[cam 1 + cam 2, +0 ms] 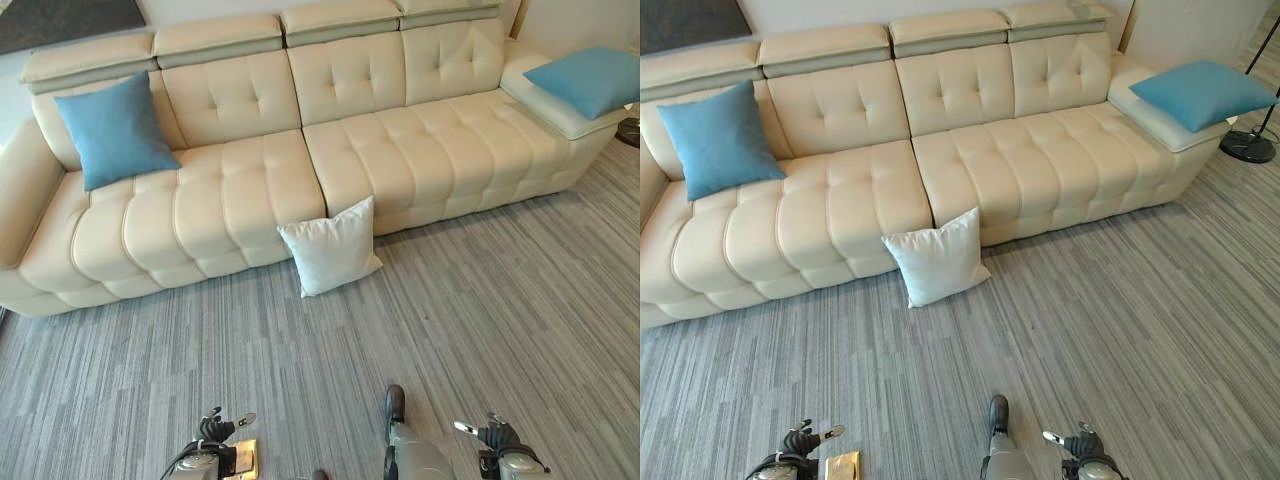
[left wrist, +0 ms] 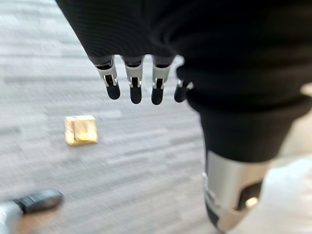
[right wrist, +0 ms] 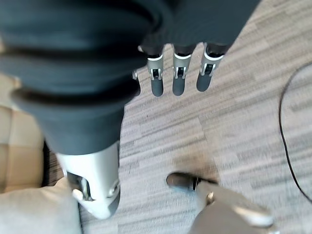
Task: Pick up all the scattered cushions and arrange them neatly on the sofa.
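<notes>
One white cushion [image 1: 330,247] leans on the sofa's [image 1: 240,190] front edge, on the floor; your left hand [image 2: 134,80] and right hand [image 3: 178,73] hang slack-fingered, empty, well short of it

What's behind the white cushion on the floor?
The white cushion leans against the sofa front, near the seam between two seats. The sofa base and floor directly behind it are covered.

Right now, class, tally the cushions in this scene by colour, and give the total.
Blue cushions: 2 (one leaning on the sofa's backrest, one lying on the sofa's end ledge)
White cushions: 1 (standing on the floor against the sofa's front)
Total: 3
</notes>
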